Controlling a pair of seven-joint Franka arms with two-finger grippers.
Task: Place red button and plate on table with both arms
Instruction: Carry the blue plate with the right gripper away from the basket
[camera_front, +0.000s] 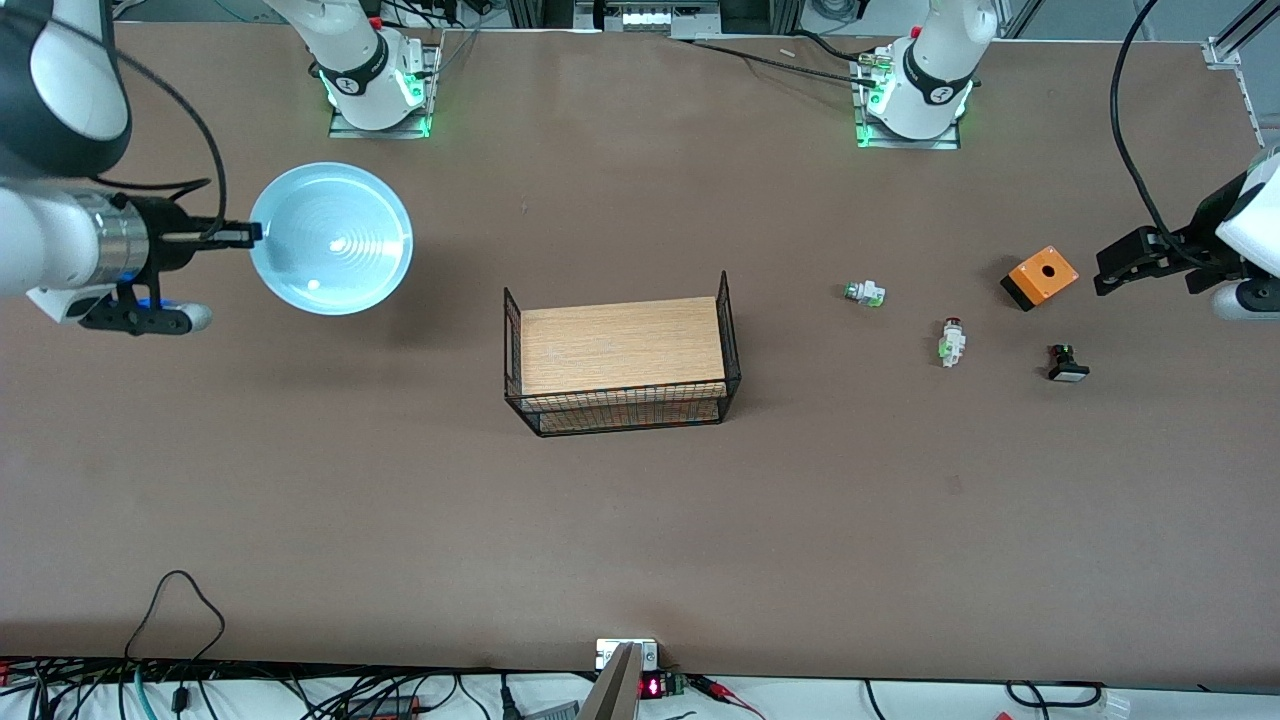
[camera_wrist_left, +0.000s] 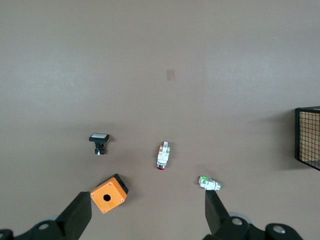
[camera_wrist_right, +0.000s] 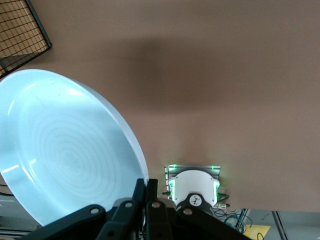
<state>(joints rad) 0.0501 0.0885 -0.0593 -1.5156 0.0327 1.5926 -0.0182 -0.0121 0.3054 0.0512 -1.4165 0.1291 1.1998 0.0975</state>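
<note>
R gripper (camera_front: 243, 234) pinches plate (camera_front: 331, 238) by rim at its 9 o'clock, held off table (camera_front: 640, 520) for set-down. L gripper (camera_front: 1105, 270) spread wide, over orange box (camera_front: 1039, 277); red button (camera_front: 952, 341) lies at box's 8 o'clock.

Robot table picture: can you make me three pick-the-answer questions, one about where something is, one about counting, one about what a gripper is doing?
1. What lies nearest the red button?
A. the plate
B. the green-capped switch
C. the wire-mesh basket

2. How many small switches lie on the table?
A. three
B. one
C. five

3. What is the right gripper doing?
A. hanging open
B. resting on the orange box
C. pinching the plate rim

Answers:
1 B: the two lie close together, toward the left arm's end.
2 A: red-capped, green-capped and the white-capped black switch.
3 C: its fingers are shut on the rim, the plate held over the table; the left gripper hangs open above the switches.
</note>
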